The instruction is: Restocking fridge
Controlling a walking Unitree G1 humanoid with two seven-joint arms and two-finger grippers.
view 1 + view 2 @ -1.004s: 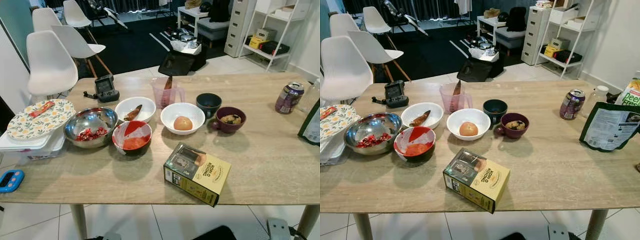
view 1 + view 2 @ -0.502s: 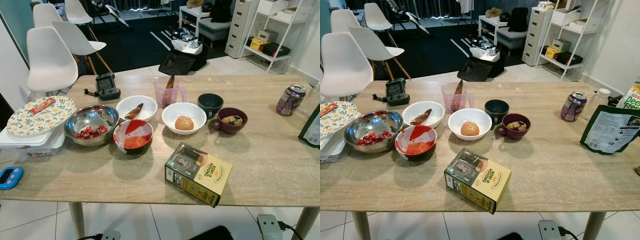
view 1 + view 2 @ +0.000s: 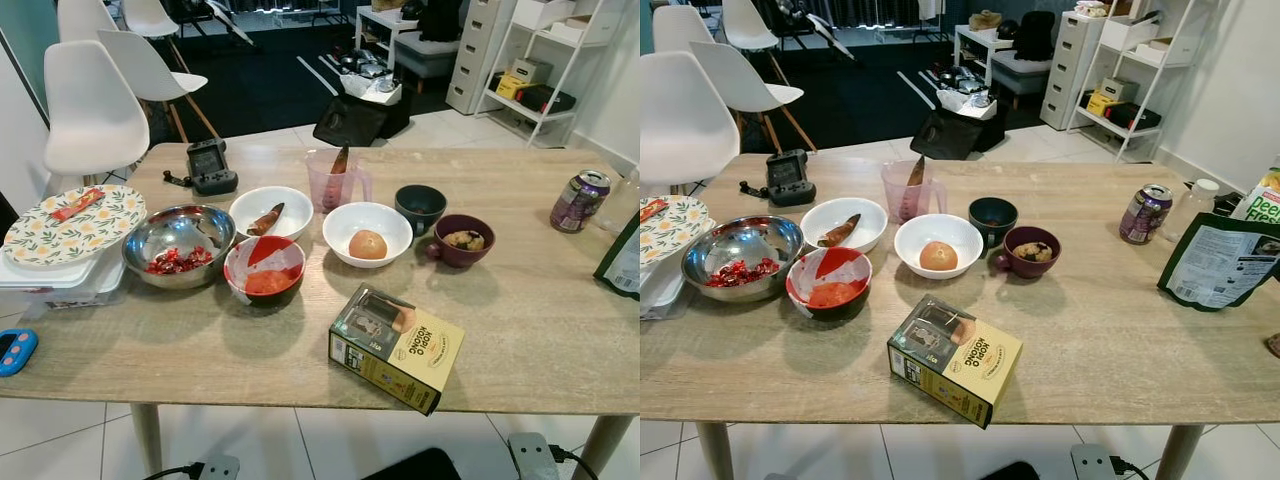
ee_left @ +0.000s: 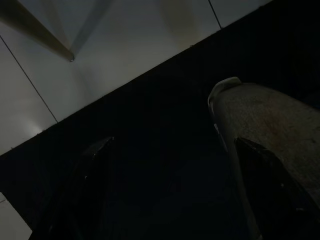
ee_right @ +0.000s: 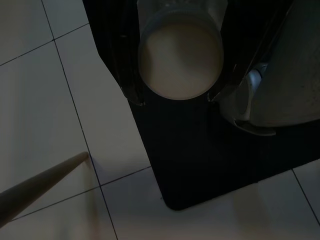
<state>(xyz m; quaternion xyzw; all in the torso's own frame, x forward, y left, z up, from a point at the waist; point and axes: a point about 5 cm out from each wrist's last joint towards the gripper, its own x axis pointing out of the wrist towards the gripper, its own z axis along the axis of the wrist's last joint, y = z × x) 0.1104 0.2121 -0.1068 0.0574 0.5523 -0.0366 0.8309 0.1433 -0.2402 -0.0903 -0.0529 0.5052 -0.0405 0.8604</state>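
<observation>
On the wooden table lie a yellow and black box, a white bowl with a round orange item, a red bowl, a steel bowl of red pieces, a pink jug, a maroon cup and a purple can. My right gripper hangs low over the floor tiles, shut on a pale round container. In the dark left wrist view, my left gripper hangs over a black mat, open with nothing between its fingers.
White chairs stand beyond the table's far left. A floral plate on a white box and a blue timer sit at the left edge. A green bag lies at the right. Shelves stand behind.
The whole head view has shifted slightly, so the camera has moved. Nothing on the table has changed place.
</observation>
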